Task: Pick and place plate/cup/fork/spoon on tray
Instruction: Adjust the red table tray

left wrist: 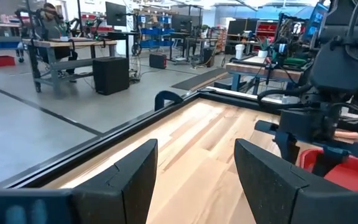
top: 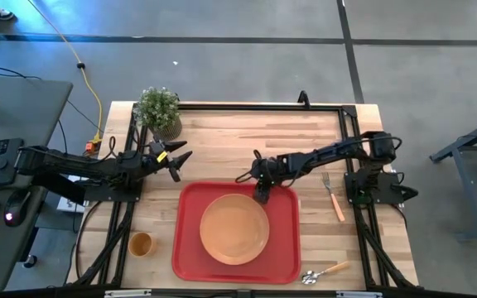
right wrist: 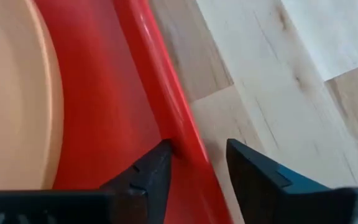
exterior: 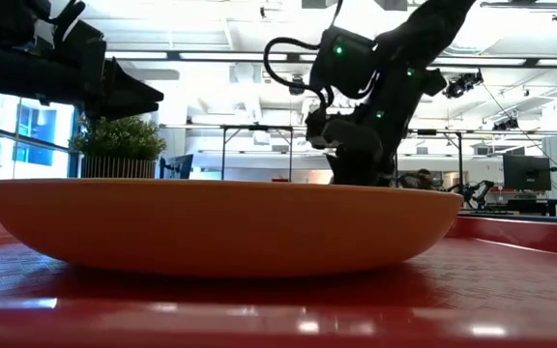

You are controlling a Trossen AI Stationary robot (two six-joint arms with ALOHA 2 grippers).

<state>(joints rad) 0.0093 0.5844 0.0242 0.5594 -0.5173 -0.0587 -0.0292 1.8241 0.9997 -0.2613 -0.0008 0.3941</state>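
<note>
Plate point(exterior: 230, 227) sits on the tray point(right wrist: 166, 93); my right gripper point(right wrist: 194, 165) straddles the tray's rim, fingers open; left gripper point(top: 175, 159) open too.

My right arm reaches in from its side toward the table's middle, wrist bent down, and the right gripper point(right wrist: 194, 163) has its fingers parted (a narrow gap, one tip on each side of a rim). My left arm is folded back, its forearm level, the left gripper point(left wrist: 194, 177) spread wide above the wood, holding nothing.
</note>
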